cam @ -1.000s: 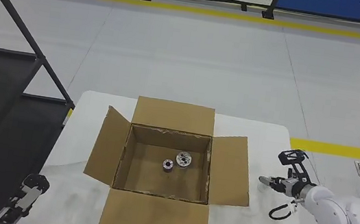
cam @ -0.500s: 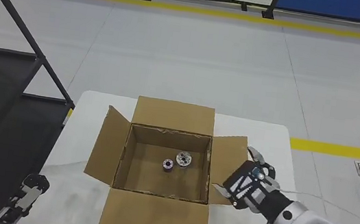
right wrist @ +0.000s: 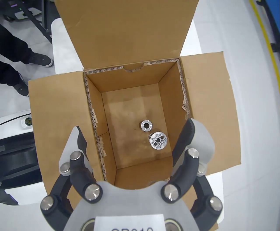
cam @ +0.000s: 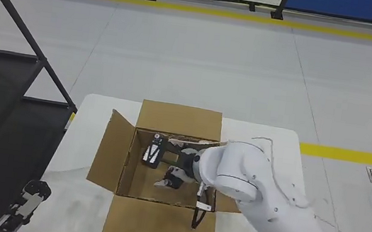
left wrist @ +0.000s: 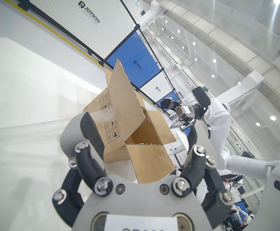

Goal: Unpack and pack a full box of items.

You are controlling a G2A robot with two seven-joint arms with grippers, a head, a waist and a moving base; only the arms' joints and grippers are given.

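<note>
1. The jaws of the right gripper [right wrist: 134, 131] are spread wide with nothing between them. It hangs over the open box [right wrist: 129, 75] and points at a slant down into it, a pose that suits a reach for something on the box floor.
2. The jaws of the left gripper [left wrist: 140, 129] are likewise spread and empty. It is held well above the near left edge of the table [cam: 269, 138], well apart from the box and facing its side. There it is out of the other arm's way.
3. The box stands on the table with its flaps [right wrist: 126, 32] folded outward, so the opening is free for an arm coming from above.
4. Two metal parts lie flat on the box floor below the right gripper, near each other but not touching. One is a small ring [right wrist: 146, 126] and the other a larger disc [right wrist: 158, 140] with holes.
5. With so little left inside, this looks like the late part of unpacking. The likely next move is to lower the spread jaws around one part.
6. Both parts are low and flat, so the fingertips may scrape the cardboard or slip off the metal. The nearby wall also leaves little room.
7. Whether the fingertips are already below the rim I cannot tell, because from above the arm covers that spot.
</note>
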